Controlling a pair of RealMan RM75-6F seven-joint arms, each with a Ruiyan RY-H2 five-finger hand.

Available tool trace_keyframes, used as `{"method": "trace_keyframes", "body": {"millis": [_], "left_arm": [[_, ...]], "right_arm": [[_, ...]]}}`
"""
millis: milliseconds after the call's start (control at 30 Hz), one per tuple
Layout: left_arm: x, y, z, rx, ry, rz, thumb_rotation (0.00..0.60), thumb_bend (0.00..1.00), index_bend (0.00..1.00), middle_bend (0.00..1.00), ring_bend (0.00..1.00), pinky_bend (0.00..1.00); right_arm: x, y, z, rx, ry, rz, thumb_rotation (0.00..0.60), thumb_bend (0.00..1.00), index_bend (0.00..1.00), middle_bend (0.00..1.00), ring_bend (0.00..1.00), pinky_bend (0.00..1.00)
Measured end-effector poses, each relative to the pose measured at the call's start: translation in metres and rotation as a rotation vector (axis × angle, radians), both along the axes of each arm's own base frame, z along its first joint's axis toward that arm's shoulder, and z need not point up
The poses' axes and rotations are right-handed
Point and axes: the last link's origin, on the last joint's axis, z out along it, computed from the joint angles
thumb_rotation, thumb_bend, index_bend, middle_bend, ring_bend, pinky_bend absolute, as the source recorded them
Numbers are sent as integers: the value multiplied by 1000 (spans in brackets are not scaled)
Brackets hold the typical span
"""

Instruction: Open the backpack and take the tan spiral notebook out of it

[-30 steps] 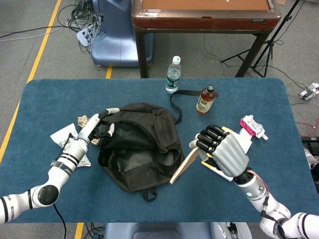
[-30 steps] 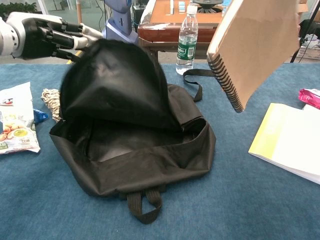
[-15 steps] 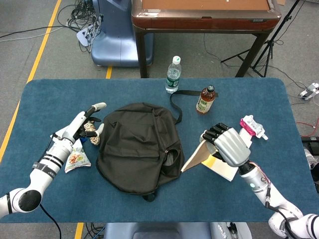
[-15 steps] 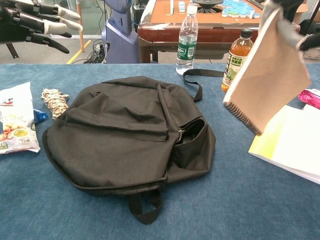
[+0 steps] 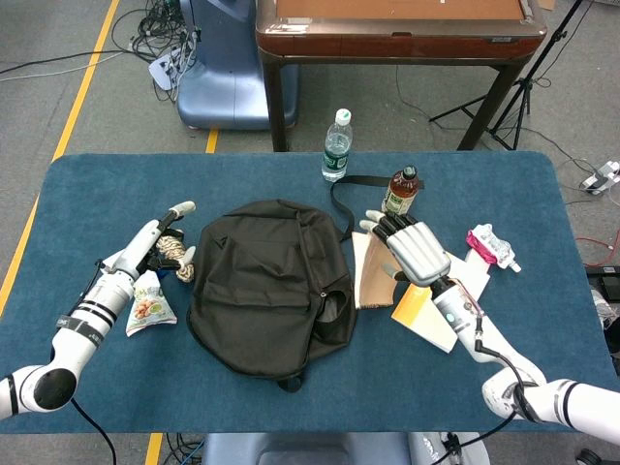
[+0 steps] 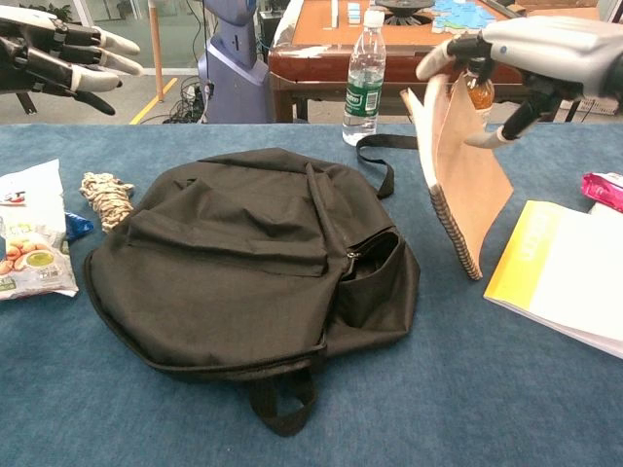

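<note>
Your right hand (image 6: 531,49) grips the tan spiral notebook (image 6: 462,190) by its top edge. The notebook stands tilted, just beside the black backpack (image 5: 266,286), which lies flat on the blue surface (image 5: 291,392). Your left hand (image 6: 49,58) hangs above the surface with fingers spread, holding nothing.

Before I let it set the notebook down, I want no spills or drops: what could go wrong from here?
The right hand holds the tan spiral notebook only near its top edge, tilted, so it might slip or swing. The tea bottle and water bottle stand just behind that hand; a backward sweep could topple them. Lowered straight down, the notebook may land partly on the yellow book or against the backpack.
</note>
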Motion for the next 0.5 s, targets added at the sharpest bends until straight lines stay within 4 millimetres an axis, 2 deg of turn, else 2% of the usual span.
{"method": "trace_keyframes", "body": {"millis": [167,267,333,400,500], "left_arm": [[-10,1,5,34,68,-8,600,383,86,59,59,168],[-19,1,9,62,93,-5,600,384,103,59,59,168],[-25,0,12,81,107,-3,600,384,117,59,59,168],[-34,-1,17,110,134,-2,600,384,129,59,59,168],[-52,-4,24,159,212,-9,600,384,143,59,58,168]], "right_arm": [[9,0,6,-42,-24,43,600,18,0,0,0,44],[7,8,16,-79,-41,61,600,87,0,14,0,49],[2,16,26,-109,-47,63,600,118,18,62,28,93],[-7,26,37,-141,-52,53,600,147,94,129,130,186],[-25,42,54,-178,-45,19,600,201,201,202,217,285]]}}
